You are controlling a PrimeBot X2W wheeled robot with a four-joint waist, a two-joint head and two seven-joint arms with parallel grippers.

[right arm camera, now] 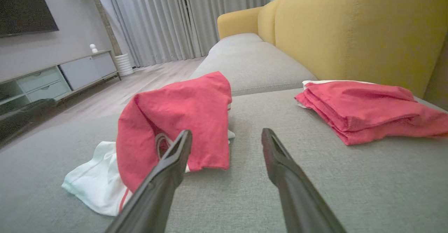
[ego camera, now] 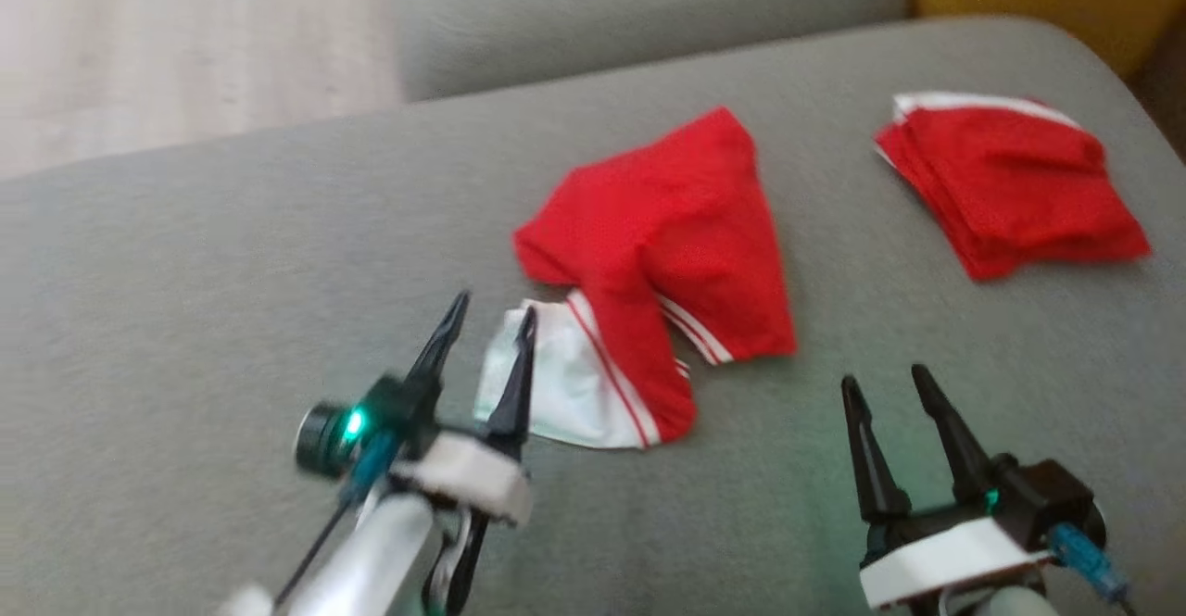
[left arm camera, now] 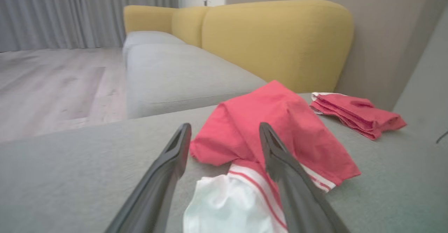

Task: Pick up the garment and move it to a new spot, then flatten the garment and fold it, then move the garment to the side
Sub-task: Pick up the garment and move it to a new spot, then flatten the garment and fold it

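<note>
The grey sofa seat (ego camera: 185, 301) is big and soft, and a lot of it is bare. There is wide open room to the left of the garment (ego camera: 667, 227) and more room near the front. The seat's far edge curves round, and past it I see the pale wood floor (ego camera: 185, 42) and a yellow back cushion (right arm camera: 350, 26). The garment lies in the middle of the seat, all bunched up. It is bright red on top, with a white part sticking out at the front and thin red and white stripes where the two colours meet. One red flap is folded over, and the cloth stands up in a soft hump with wrinkles. To its right, with a strip of bare seat between them, sits a folded red pile (ego camera: 1010, 181), flat and neat, with a white edge at the back. The left jaws are wide apart, and their two thin dark fingers (ego camera: 443, 338) stand right at the white part, which lies low between them and is not pinched. The right jaws are wide apart too, holding nothing, and their fingers (ego camera: 940, 421) hang over bare grey seat near the garment's front right corner. The seat looks like rough woven cloth.
</note>
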